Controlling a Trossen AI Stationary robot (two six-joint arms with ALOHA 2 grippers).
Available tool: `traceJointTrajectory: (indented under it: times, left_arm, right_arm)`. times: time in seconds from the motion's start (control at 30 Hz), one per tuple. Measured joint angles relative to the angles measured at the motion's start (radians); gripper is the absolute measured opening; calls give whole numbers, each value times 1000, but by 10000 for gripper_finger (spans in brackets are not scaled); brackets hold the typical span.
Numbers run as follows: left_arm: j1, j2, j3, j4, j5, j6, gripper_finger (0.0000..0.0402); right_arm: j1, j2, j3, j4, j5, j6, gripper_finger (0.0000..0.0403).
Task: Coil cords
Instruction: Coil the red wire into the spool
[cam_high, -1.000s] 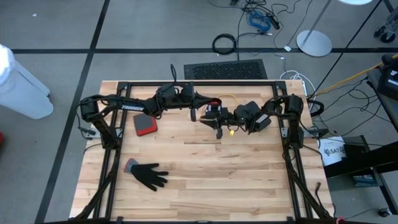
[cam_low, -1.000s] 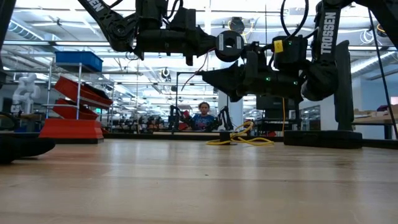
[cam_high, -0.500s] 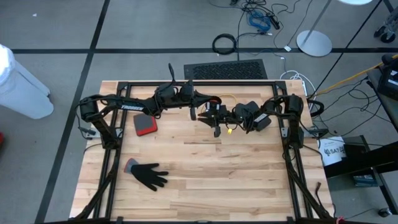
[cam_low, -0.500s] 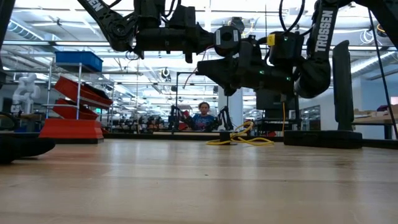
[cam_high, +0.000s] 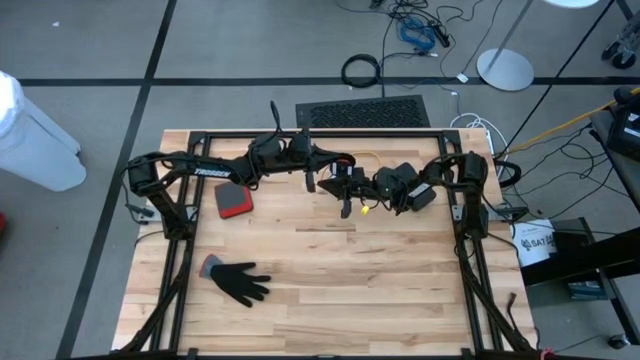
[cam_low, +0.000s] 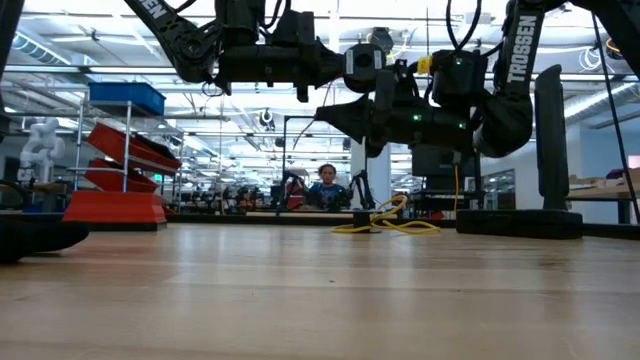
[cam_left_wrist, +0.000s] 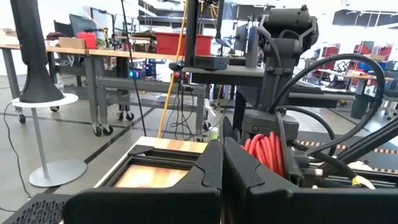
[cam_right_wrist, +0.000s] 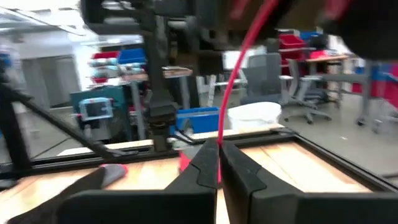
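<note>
At the bench's (cam_high: 400, 300) front-left corner lies a black glove (cam_high: 240, 282); a grey-topped red block (cam_high: 232, 201) sits nearer the back-left corner. Above the back-centre the left gripper (cam_high: 311, 182) hangs with fingers pressed together, holding a coil of red cord (cam_left_wrist: 264, 152). Just beside it the right gripper (cam_high: 346, 208) is pinched onto a strand of the same red cord. A yellow-orange cord (cam_low: 390, 220) lies loosely bundled by the back edge, under both arms.

Black glove (cam_high: 238, 282) lower left of table (cam_high: 330, 280), red pad (cam_high: 231, 201) above it, black cable ring (cam_high: 361, 71) on floor, top centre
</note>
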Motion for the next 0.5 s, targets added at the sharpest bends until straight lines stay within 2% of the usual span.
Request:
traceJointTrajectory:
  times: [0.23,0.4,0.5]
  left_arm:
    - [-4,3,0,-37,3,16,0]
    - [1,4,0,-98,60,34,0]
    - [4,4,0,-166,51,73,0]
  right_arm:
    - [-7,0,-79,13,102,17,0]
    - [-25,-2,-143,42,134,49,0]
    - [-36,-15,-165,44,133,50,0]
